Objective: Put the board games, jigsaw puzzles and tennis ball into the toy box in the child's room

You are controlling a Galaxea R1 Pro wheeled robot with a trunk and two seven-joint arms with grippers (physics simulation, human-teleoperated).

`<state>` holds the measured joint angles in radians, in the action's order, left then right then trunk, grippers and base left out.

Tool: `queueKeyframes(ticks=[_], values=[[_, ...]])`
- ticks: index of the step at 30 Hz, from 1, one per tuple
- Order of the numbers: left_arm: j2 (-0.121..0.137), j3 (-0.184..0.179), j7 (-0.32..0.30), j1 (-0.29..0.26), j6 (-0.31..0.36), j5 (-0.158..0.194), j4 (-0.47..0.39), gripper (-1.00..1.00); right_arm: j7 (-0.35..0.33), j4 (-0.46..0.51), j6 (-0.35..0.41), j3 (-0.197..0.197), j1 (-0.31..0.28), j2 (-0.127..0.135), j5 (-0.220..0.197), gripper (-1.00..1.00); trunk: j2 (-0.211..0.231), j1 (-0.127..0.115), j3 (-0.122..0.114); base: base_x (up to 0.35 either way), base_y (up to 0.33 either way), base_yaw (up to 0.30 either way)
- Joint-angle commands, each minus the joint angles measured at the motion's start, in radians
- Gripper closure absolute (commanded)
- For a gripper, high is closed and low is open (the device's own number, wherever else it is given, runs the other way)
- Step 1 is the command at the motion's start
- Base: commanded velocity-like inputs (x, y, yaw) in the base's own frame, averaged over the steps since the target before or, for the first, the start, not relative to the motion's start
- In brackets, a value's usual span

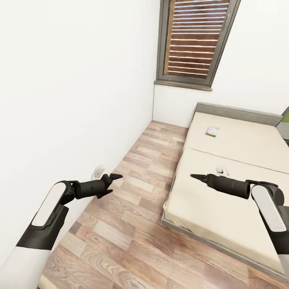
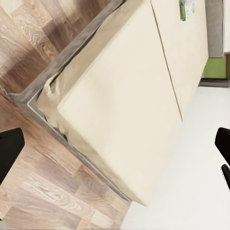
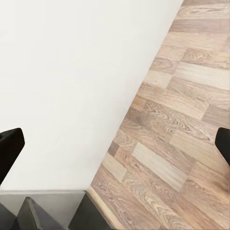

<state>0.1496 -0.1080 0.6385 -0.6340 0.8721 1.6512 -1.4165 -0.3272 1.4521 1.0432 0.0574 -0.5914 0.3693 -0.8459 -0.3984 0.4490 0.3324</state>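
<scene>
The bed [image 1: 237, 192], with its beige mattress and grey frame, fills the right half of the head view. One small flat multicoloured board game [image 1: 212, 131] lies near its head end. The left wrist view also takes in the bed [image 2: 120, 96] and that board game [image 2: 187, 8]. My left gripper [image 1: 113, 184] hangs open over the wood floor, left of the bed. My right gripper [image 1: 195, 176] hovers over the mattress near its left edge, pointing left, with its dark fingers [image 3: 9, 151] spread wide and nothing between them. The table, toy box, jigsaw puzzles and tennis ball are out of view.
A white wall runs along the left. A strip of plank floor [image 1: 132, 208] lies between wall and bed. A window with brown slats [image 1: 194, 40] is ahead. A small white part of my right wrist shows against the mattress.
</scene>
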Motion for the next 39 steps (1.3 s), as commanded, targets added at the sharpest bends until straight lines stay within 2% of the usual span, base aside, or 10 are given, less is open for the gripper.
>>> queueKeyframes(ticks=[1, 16, 39], values=[[0.001, -0.001, 0.01, -0.001, -0.001, 0.01, -0.001, -1.0, -0.01, 0.006, 0.004, 0.002, 0.0, -0.001, 0.01, -1.0, -0.002, 0.001, 0.0, 0.285, 0.0, 0.0], [0.001, -0.001, 0.01, 0.0, 0.0, 0.01, -0.001, -1.0, -0.01, 0.072, 0.004, 0.006, 0.027, -0.002, 0.01, -1.0, -0.002, 0.001, -0.024, 0.264, 0.0, -0.005], [0.0, -0.001, 0.01, 0.001, -0.002, 0.01, -0.001, -1.0, -0.01, 0.075, 0.004, 0.005, 0.029, -0.001, 0.007, -1.0, -0.002, 0.001, -0.06, 0.027, 0.0, -0.145]])
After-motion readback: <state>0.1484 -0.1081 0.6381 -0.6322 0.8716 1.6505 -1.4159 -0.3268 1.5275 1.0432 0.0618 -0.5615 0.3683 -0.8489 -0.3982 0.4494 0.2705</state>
